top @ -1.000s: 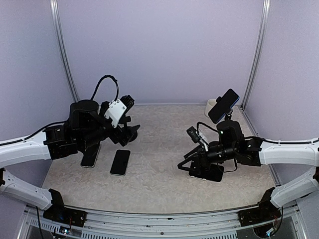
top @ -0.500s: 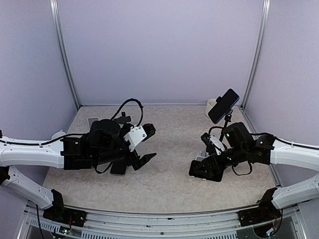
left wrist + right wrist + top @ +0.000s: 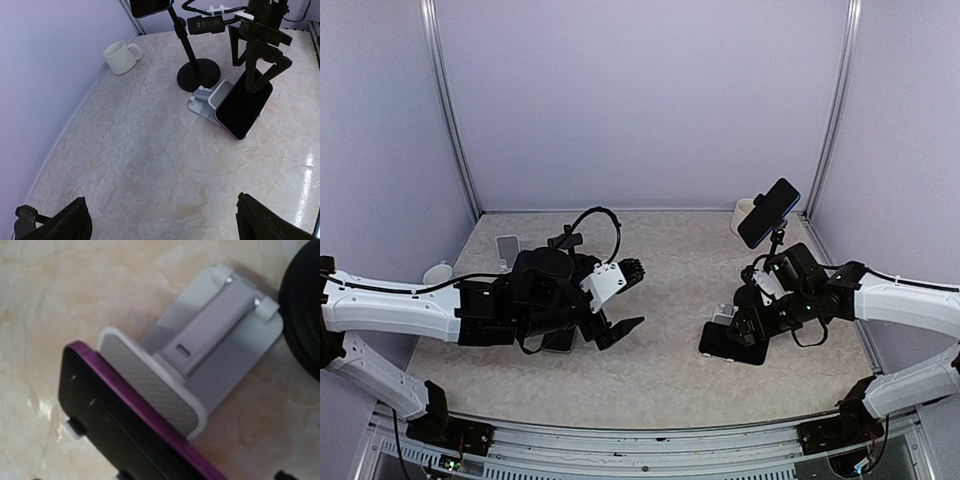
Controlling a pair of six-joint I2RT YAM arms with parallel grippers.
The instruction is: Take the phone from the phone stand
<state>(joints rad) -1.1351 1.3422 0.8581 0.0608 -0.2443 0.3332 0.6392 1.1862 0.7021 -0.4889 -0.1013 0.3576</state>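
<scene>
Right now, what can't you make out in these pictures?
- Whether the right pincer clamps the phone: its fingertips are cut off at the bottom edge in the right wrist view, and it is too small from the top.
- The raised phone on the tall stand: cut by the top edge in the left wrist view.
- Whatever lies under the left arm: covered by it in the top view.
</scene>
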